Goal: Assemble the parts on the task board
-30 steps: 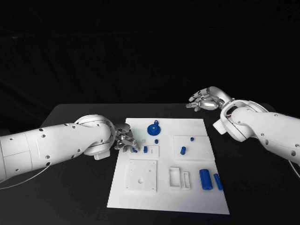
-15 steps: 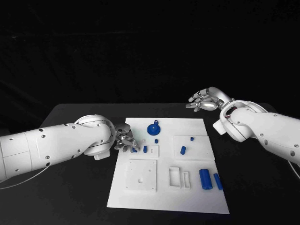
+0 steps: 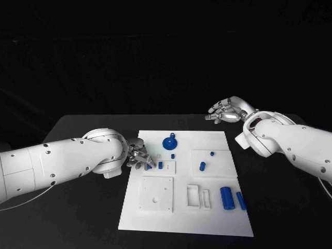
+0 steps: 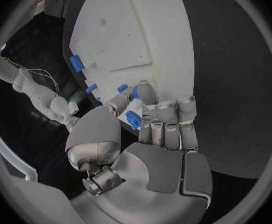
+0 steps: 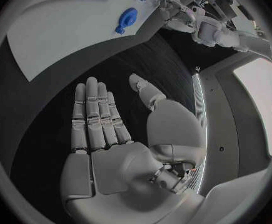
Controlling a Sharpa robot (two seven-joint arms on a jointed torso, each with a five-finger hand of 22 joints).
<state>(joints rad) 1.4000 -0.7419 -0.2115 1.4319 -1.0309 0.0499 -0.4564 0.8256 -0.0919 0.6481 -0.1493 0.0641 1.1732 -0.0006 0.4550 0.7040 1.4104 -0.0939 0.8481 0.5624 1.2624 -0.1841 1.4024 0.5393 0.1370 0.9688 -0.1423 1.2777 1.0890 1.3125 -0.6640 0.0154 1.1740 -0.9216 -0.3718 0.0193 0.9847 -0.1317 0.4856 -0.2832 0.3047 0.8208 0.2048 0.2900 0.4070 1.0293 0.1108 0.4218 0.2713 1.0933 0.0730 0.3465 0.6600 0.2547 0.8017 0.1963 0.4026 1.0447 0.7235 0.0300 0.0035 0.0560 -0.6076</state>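
The white task board [image 3: 211,218] lies in the middle of the black table. My left hand [image 3: 138,157] is at the board's left edge, its fingers curled in. There it pinches a small blue part [image 4: 133,119] between thumb and fingers [image 4: 164,117], low over the board [image 4: 142,25]. Another small blue peg [image 3: 161,165] stands just beside them. My right hand [image 3: 226,110] hangs above the table's back right, off the board. Its palm is flat and its fingers [image 5: 98,109] are close together, holding nothing.
On the board are a round blue part with a knob [image 3: 169,142], a blue peg [image 3: 203,166], a thick blue cylinder [image 3: 226,197] and a thin blue bar [image 3: 240,201]. A raised white square [image 3: 157,194] and a slotted white block [image 3: 198,197] sit toward the front.
The left hand's fingers have shifted very slightly at the board's left edge. The right hand has stayed where it was.
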